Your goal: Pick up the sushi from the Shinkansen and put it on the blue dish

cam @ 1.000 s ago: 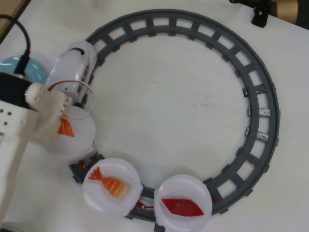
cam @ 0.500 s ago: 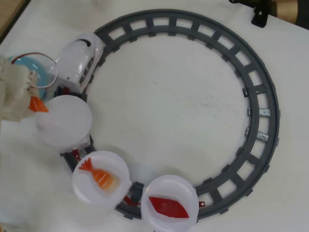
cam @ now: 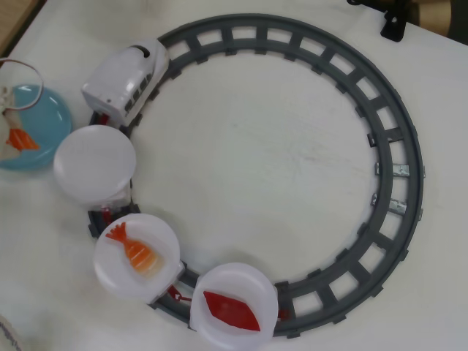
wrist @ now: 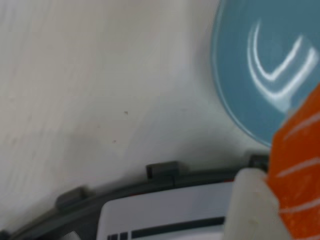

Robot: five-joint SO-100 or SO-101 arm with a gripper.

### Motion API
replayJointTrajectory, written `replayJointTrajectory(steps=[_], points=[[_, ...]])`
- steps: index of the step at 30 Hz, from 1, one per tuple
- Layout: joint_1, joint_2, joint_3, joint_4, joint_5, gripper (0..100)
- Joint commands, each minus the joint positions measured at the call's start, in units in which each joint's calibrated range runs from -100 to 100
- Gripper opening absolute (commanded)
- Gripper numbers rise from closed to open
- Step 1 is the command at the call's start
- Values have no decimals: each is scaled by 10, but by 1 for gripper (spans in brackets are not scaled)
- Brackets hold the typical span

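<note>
In the overhead view my gripper (cam: 13,133) reaches in at the left edge, over the blue dish (cam: 44,110). It is shut on the orange salmon sushi (cam: 23,140) and holds it above the dish. In the wrist view the striped sushi (wrist: 299,170) fills the right edge beside a white finger (wrist: 254,200). The blue dish (wrist: 265,60) lies behind it. The white Shinkansen (cam: 128,77) stands on the track at upper left, and its side shows in the wrist view (wrist: 165,215). The first plate (cam: 95,162) behind it is empty.
A grey ring of track (cam: 398,146) covers most of the table. Two more white plates ride on it: one with an orange shrimp (cam: 135,248), one with a dark-red tuna piece (cam: 230,311). A black clamp (cam: 395,25) sits at the top right.
</note>
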State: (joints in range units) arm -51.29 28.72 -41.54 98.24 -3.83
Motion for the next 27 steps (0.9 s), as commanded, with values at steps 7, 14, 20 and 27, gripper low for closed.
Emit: replayJointTrajectory(steps=[7,14,20,27], points=[[-38,98,-138,10,-4,3],[-39,179,-229,9,-3,3],[-38,226,-283,9,0,3],[-40,262,-301,9,-3,9]])
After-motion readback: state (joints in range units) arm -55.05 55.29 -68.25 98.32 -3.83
